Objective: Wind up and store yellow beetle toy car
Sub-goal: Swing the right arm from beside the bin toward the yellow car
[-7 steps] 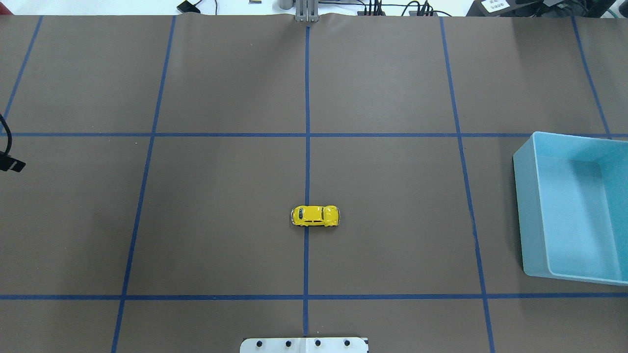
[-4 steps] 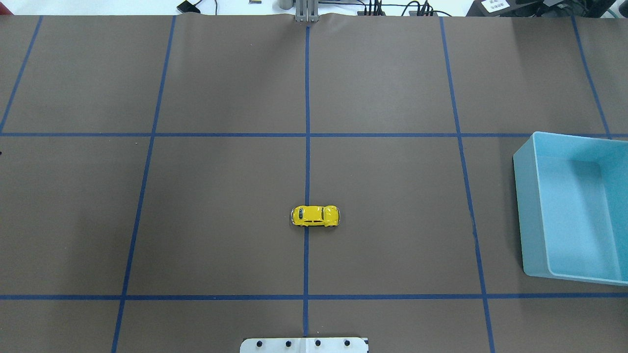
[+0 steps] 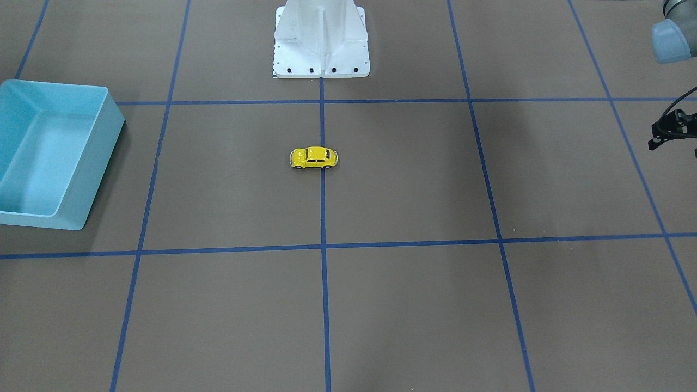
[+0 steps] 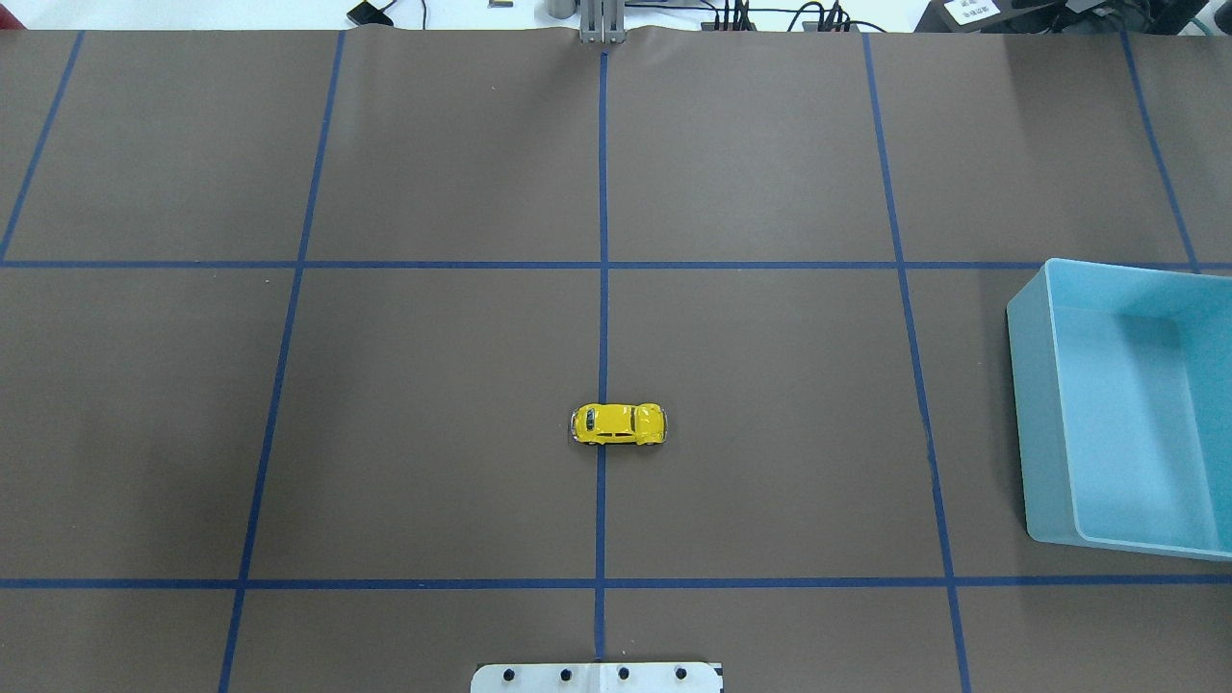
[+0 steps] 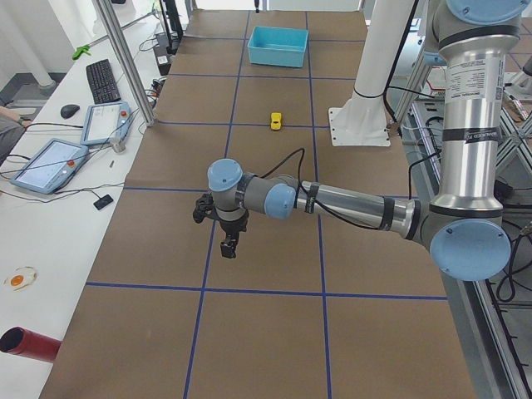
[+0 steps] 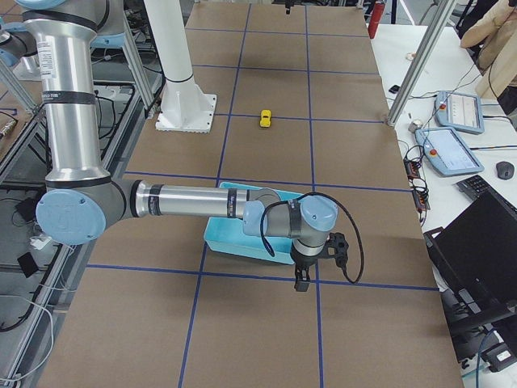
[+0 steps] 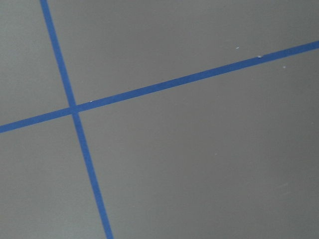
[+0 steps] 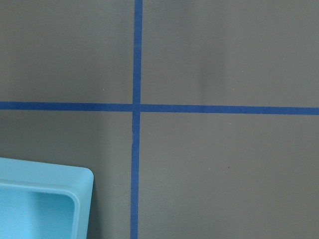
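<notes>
car: yellow beetle toy car (image 4: 618,424) on its wheels across centre blue tape line (image 4: 603,192), well apart from light-blue bin (image 4: 1032,423) | left gripper (image 5: 228,246): opening cannot be told | right gripper (image 6: 301,280): beside bin, opening cannot be told | writing: lettering on left arm (image 5: 470,125) too small to read
</notes>
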Controlling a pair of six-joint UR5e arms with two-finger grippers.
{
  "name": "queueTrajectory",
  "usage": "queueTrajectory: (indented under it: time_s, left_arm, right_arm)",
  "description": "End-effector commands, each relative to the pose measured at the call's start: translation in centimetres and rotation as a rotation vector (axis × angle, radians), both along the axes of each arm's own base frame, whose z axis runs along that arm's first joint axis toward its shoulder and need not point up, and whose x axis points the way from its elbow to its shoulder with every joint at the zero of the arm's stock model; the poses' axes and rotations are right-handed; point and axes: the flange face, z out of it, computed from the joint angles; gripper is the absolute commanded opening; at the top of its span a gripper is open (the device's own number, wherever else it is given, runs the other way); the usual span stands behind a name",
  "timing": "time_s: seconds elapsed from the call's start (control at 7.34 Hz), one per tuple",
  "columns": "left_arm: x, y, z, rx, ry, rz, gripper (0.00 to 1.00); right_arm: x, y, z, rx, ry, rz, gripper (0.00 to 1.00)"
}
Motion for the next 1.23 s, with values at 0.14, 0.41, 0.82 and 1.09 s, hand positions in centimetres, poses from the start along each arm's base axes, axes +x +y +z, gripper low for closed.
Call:
queueTrajectory:
  time_s: [0.14,0.41,0.82,1.09]
  left_arm:
    - [-2.7,0.3,2.4,0.025,-0.008,0.024,1.0]
    - [-5.0,1.0,4.4,0.021,-0.01,0.014,1.0]
    - [-5.8,1.4,4.9,0.018,0.021,0.01,1.0]
    - [-6.0,1.7,6.1,-0.002,0.018,0.008,1.0]
  right_arm:
    - [-0.4,-0.8,-4.9,0.101,-0.012,-0.012,1.0]
    - [-2.8,-0.7,-9.7,0.18,-0.091,-0.055,1.0]
    - [-15.6,-0.5,-22.7,0.418,-0.166,-0.293,1.0]
    - [-23.6,-1.1,-30.1,0.549,-0.206,-0.418,1.0]
